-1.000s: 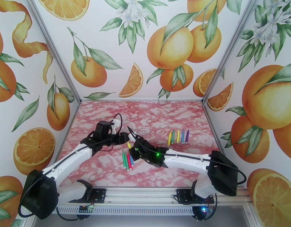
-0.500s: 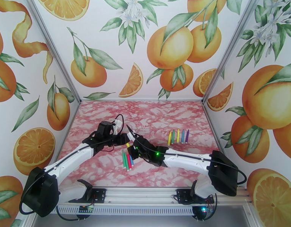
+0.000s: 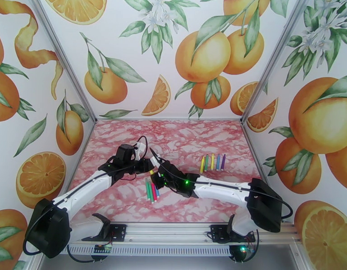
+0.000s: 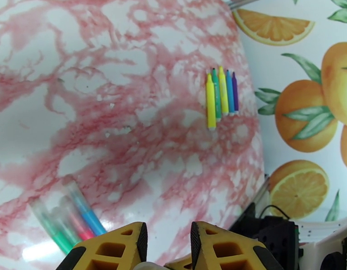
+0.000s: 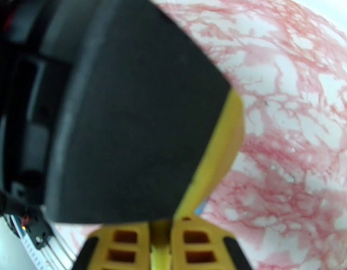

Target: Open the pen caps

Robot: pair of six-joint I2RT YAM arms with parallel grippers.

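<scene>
At the middle of the pink-marbled table (image 3: 128, 208): one thin yellow marker pen (image 3: 152, 172), held between the pressed-together fingers of the right tool (image 5: 161, 232). Left tool (image 4: 169, 235): meets the pen's other end, jaws a narrow gap apart around something pale; whether it clamps cannot be told. This pen's cap: judged not yet pulled off.

Toward the right edge: row of five thin marker pens (image 4: 222, 97), yellow, green, yellow, blue, purple, side by side.

Between centre and near edge: bundle of green, red and blue marker pens (image 3: 151, 191), touching.

Caps on the bundle: see-through, still on; on the row: too small to tell.

Judged status: one pen in hand, task partway at best.
</scene>
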